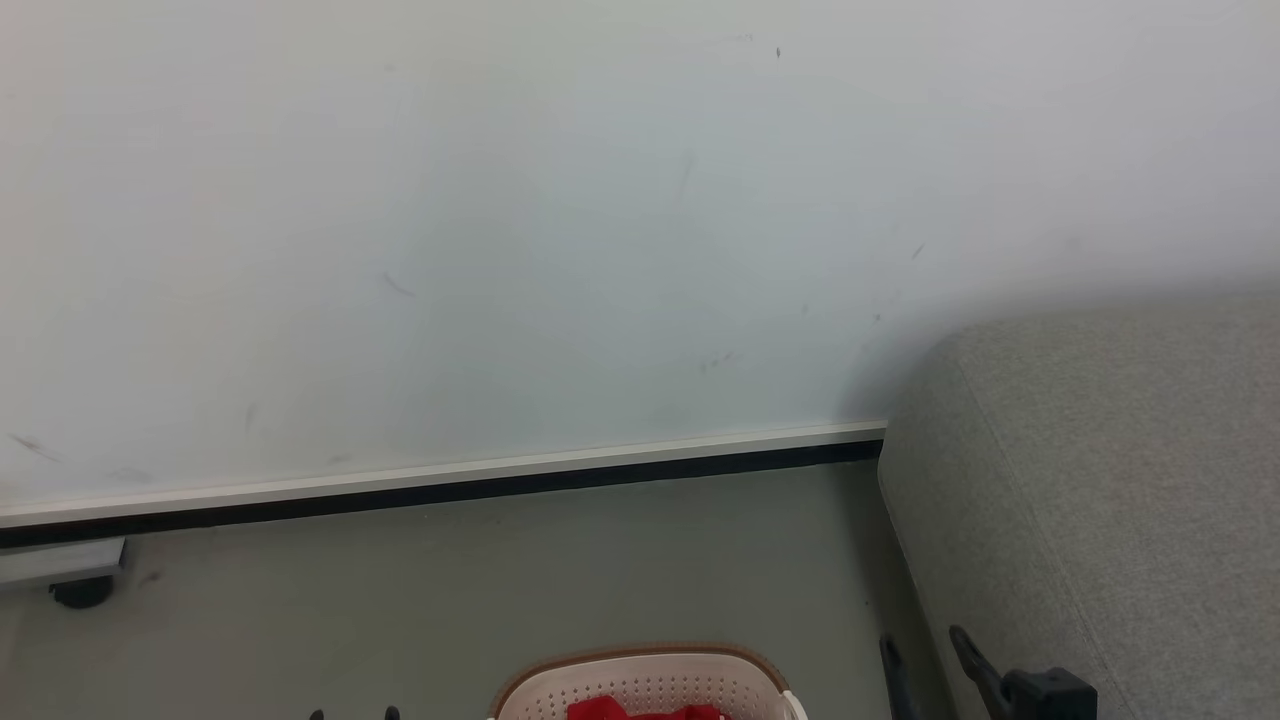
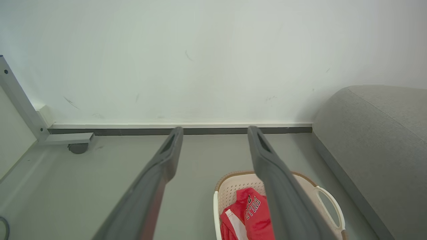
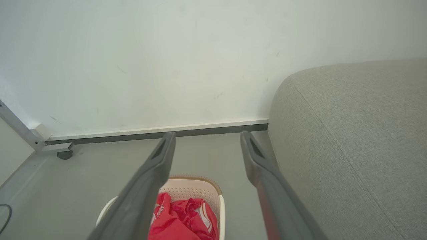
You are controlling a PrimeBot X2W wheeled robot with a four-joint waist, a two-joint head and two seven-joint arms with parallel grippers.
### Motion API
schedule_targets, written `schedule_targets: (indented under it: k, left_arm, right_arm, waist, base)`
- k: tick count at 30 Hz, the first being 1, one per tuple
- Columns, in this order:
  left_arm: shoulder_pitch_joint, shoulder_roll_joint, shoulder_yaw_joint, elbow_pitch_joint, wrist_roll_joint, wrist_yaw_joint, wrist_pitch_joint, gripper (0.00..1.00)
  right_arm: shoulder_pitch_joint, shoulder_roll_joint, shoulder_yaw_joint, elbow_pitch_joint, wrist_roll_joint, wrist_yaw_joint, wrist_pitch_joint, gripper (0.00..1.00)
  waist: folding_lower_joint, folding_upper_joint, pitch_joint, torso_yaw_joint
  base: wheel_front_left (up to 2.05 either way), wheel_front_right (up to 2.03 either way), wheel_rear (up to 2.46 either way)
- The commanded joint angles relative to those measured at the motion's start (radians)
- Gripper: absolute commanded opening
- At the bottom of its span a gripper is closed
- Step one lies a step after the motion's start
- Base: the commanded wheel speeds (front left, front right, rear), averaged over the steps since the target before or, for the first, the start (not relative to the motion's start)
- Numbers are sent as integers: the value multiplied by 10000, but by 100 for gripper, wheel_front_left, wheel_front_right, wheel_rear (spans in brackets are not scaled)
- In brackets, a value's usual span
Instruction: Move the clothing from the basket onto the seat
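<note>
Your left gripper (image 2: 215,130) is closest to its wrist camera, its two dark fingers spread wide with nothing between them. Your right gripper (image 3: 207,133) is parted just as wide and is also empty. From the head camera, you have the basket (image 1: 640,652) on the grey floor (image 1: 400,600) at 6 o'clock. The clothing (image 1: 645,712) is bunched inside it, red fabric with white stripes and lettering. The seat (image 1: 1100,480) rises at 4 o'clock, near the basket, with a strip of floor between them. Neither gripper touches the clothing. A white wall (image 1: 500,250) spans 12 o'clock, and a dark caster (image 1: 82,593) sits at 8 o'clock.
</note>
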Motion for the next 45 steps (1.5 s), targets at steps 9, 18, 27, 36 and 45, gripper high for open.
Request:
schedule_targets:
  k: [9, 18, 27, 36, 45]
  left_arm:
    - [175, -14, 35, -23, -176, 90, -96, 100]
    - [162, -17, 42, 36, -243, 112, -96, 100]
    - [153, -103, -48, 309, -517, 6, -37, 100]
    - [-564, -277, -484, 1729, -1269, -269, 302, 100]
    - [-2647, -229, -1175, 3699, -1237, -645, 609, 100]
  right_arm:
    - [104, 38, -9, -49, -138, 7, 12, 100]
    - [56, 38, 22, -49, -110, 7, 20, 100]
    - [-165, 33, 158, -94, -248, 7, 65, 100]
    - [-517, 32, 462, -288, -394, 7, 244, 100]
    - [-1093, 36, 668, -735, -326, 7, 155, 100]
  waist:
    - [1, 0, 23, -11]
    - [1, 0, 83, -56]
    - [1, 0, 418, -567]
    - [1, 0, 1296, -1919]
    - [1, 0, 3302, -3338]
  base:
    - [0, 0, 0]
    - [0, 0, 0]
    - [0, 0, 0]
    - [0, 0, 0]
    - [0, 0, 0]
